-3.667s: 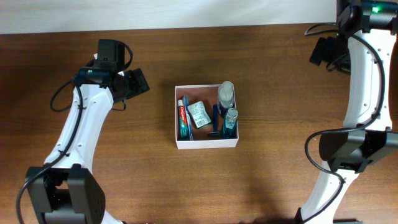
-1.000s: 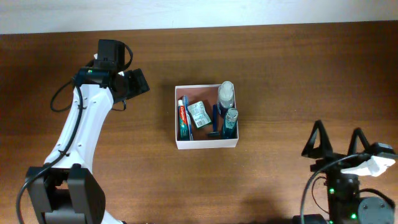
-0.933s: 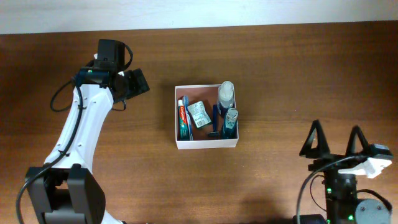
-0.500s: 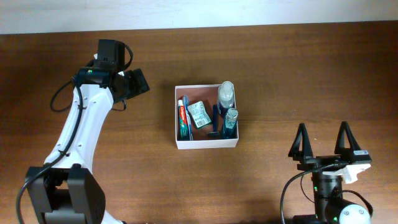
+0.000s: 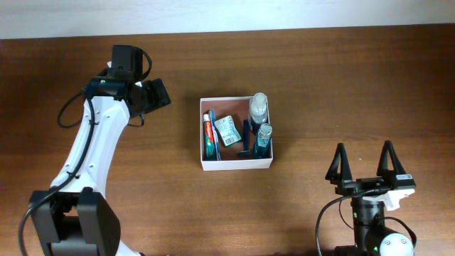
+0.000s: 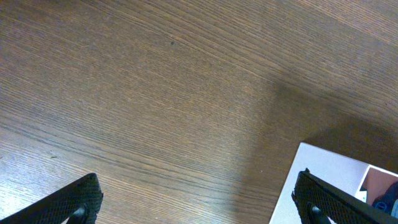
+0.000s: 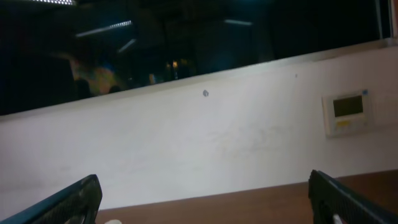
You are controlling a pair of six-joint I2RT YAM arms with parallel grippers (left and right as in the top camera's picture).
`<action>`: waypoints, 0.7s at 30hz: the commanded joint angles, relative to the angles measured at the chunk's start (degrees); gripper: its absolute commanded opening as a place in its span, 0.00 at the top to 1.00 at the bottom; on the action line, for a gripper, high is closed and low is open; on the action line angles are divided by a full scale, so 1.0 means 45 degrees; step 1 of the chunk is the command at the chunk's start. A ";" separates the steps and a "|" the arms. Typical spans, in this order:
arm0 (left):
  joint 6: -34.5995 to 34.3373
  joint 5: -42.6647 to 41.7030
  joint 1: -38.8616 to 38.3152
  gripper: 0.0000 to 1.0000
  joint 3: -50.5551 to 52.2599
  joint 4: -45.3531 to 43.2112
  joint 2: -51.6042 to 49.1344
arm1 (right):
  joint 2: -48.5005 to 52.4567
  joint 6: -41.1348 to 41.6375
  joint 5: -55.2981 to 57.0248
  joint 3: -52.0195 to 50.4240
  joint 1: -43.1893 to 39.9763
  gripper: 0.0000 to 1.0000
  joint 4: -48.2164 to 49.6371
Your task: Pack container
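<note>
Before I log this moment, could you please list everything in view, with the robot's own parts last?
table: one, dark brown wood, under everything
container: one, white walls and reddish-brown inside, mid-table
toothpaste tube: one, red, white and green, along the container's left wall
packet: one, green-white, in the container beside the tube
razor: one, blue, in the container right of the packet
bottles: two, one clear with a pale cap, one blue, by the container's right wall
wall panel: one, white, on the far wall
left fingers: two, black, open, over bare table left of the container
right fingers: two, black, open, near right, away from the container
</note>
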State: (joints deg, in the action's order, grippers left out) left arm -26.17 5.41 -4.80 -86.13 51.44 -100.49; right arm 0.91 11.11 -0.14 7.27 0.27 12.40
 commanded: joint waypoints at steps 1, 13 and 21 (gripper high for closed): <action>0.0068 0.0097 0.0019 0.01 -0.0194 0.0010 0.0243 | -0.0160 -0.0034 -0.0160 -0.0277 -0.0078 0.02 0.0078; 0.0068 0.0097 0.0019 0.01 -0.0194 0.0015 0.0243 | -0.0160 0.0063 -0.0160 -0.1307 -0.0078 0.02 0.0787; 0.0068 0.0097 0.0019 0.01 -0.0194 0.0015 0.0243 | -0.0160 0.0044 -0.0146 -0.1545 -0.0078 0.02 0.0704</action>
State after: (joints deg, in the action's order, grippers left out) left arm -26.17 5.43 -4.80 -86.13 51.44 -100.49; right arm 0.91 11.38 -0.14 0.69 0.27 15.38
